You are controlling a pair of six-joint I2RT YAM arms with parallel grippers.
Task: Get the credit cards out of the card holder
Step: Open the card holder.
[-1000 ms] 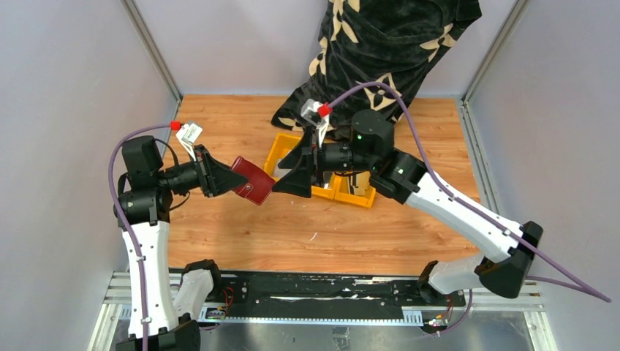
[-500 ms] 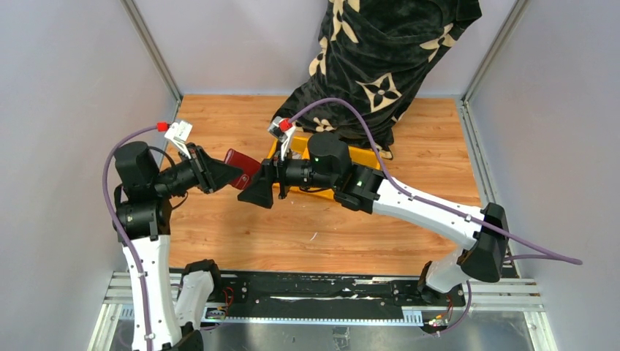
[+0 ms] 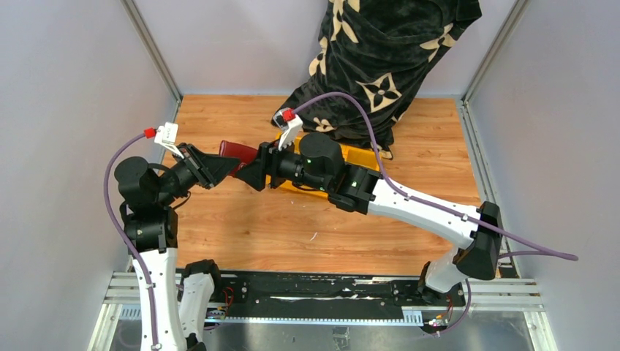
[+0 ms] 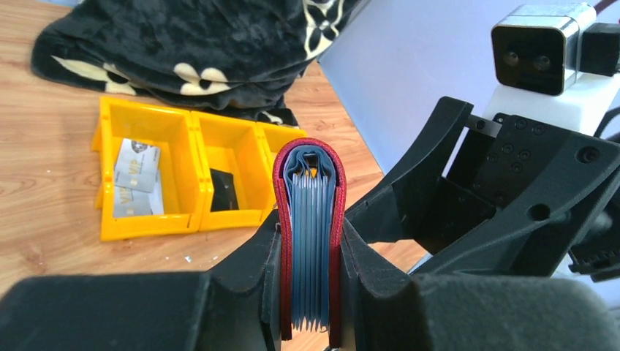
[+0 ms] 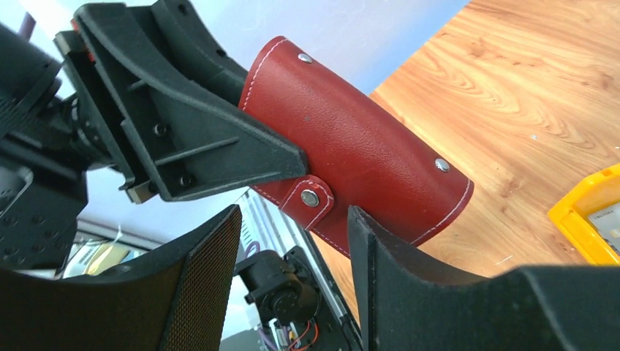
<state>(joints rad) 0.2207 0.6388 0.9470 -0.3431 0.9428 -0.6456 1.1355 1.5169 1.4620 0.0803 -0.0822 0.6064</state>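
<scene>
Red leather wallet (image 5: 351, 168), closed, is held in the air above the wooden table (image 3: 292, 227), clamped flat between the fingers of the left claw (image 3: 227, 167) so that its snap tab (image 5: 311, 197) faces the other arm. The right claw (image 5: 294, 216) is spread wide on either side of that tab, touching nothing, probably lined up to undo it. Blue-grey card sleeves show edge-on inside the wallet, and a few cards (image 4: 135, 175) lie in the yellow bin (image 4: 146, 227) beyond.

The card holder (image 3: 235, 151), in the left gripper (image 3: 228, 165), is carried rearward to the left end of the yellow bin (image 3: 363, 156); the right gripper (image 3: 247, 174) is drawn leftward off that bin.
</scene>
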